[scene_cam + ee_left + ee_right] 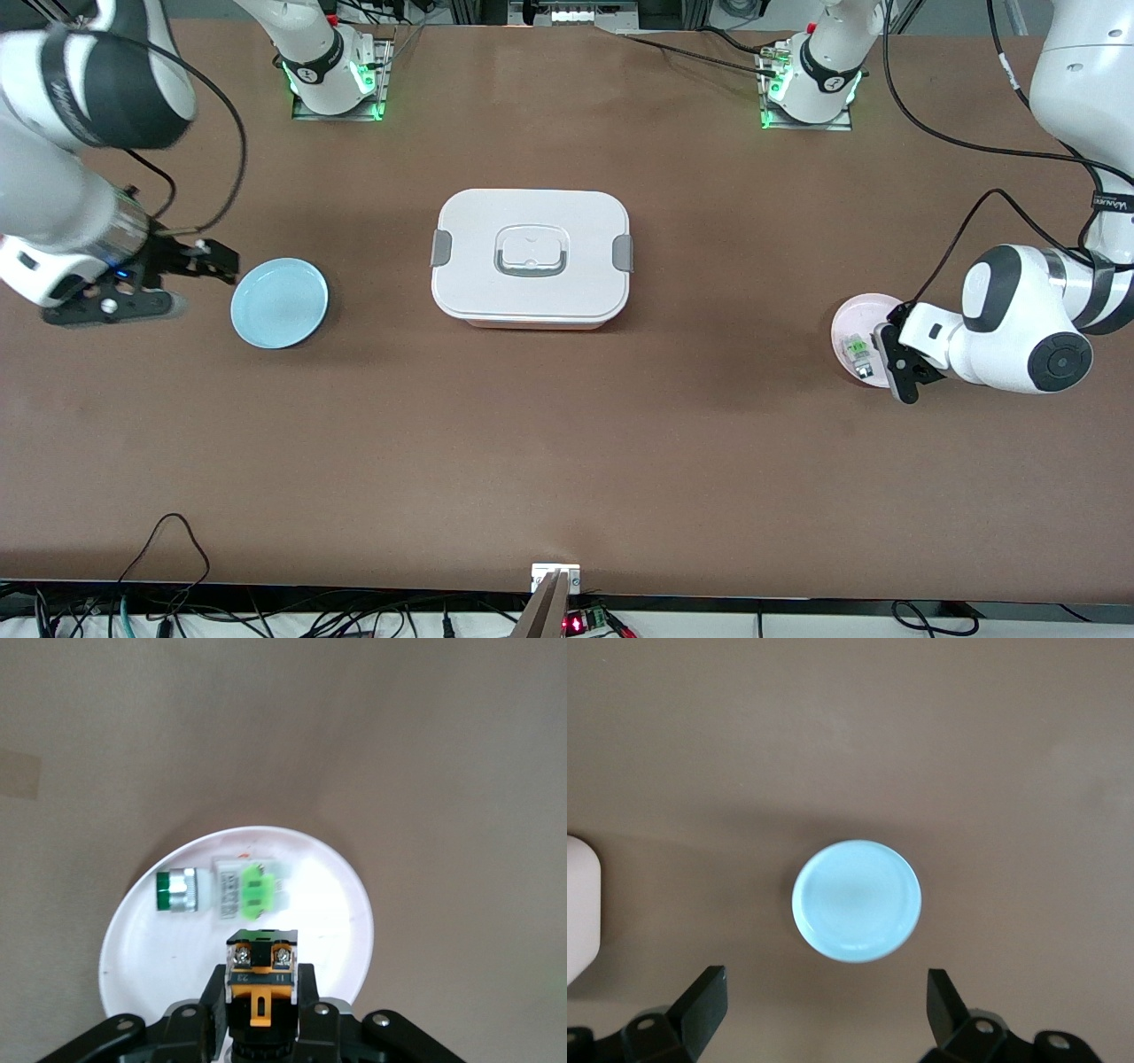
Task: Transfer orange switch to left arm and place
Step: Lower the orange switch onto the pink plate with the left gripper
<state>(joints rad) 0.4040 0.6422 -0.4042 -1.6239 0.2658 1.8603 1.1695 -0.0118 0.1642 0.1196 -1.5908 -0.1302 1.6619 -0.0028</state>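
at the left arm's end of the desk [567, 461], the left hand [890, 359] hangs low over a pale pink plate [852, 312], and the left wrist view shows its black fingers [211, 1014] closed on the orange switch [260, 979], one on each side of the black body. the switch's orange tab and two screw terminals face that camera. whether the switch is resting on the plate or lifted just off it cannot be told. on the same plate, just beside the held part, lies a pale clear switch [244, 889] with green parts and a green round end, on its side and free of the fingers.

in the middle of the desk sits the box [532, 257], white with a grey clasp on each short side and a recessed handle in its lid, which is on. it lies well apart from both hands.

toward the right arm's end of the desk lies a light blue plate [280, 302] with nothing on it. the right hand [213, 259] is up beside that plate, just past its rim toward the right arm's end, and the right wrist view shows its two fingers [704, 997] spread wide with nothing between them and the blue plate in between them farther off.
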